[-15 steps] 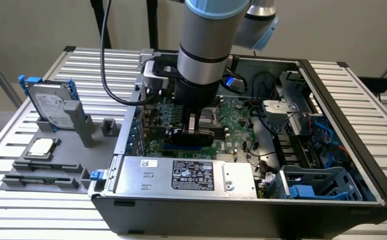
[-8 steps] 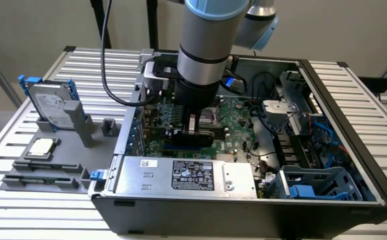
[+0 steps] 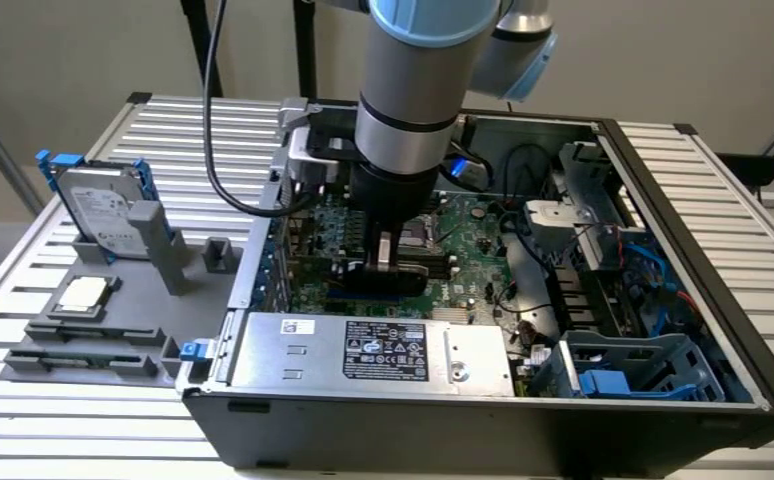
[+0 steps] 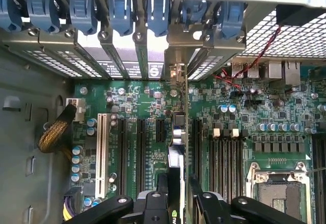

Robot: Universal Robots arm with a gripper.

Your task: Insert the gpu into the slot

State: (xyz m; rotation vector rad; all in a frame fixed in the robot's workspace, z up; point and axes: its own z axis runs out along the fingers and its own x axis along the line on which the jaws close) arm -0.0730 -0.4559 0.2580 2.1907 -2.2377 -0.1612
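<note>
- The slatted metal table carried an open computer case lying on its side.
- The robot arm reached straight down into the case from above.
- The green motherboard covered the floor of the case, with a silver power supply along the case's near wall in the exterior view.
- A hard drive stood upright in a grey holder on the table, well off to the exterior view's left of the case.
- The graphics card stood on edge over the motherboard, its metal end bracket pointing toward the row of blue clips at the case's rear wall.
- The blue slot lay directly beneath the card; whether the card's edge had entered it could not be told.
- A white slot ran parallel to the card, apart from it.
- The gripper was part open at the card, its black fingers on either side of the card's two faces.
- A small processor chip rested on a grey tray near the hard drive.
</note>
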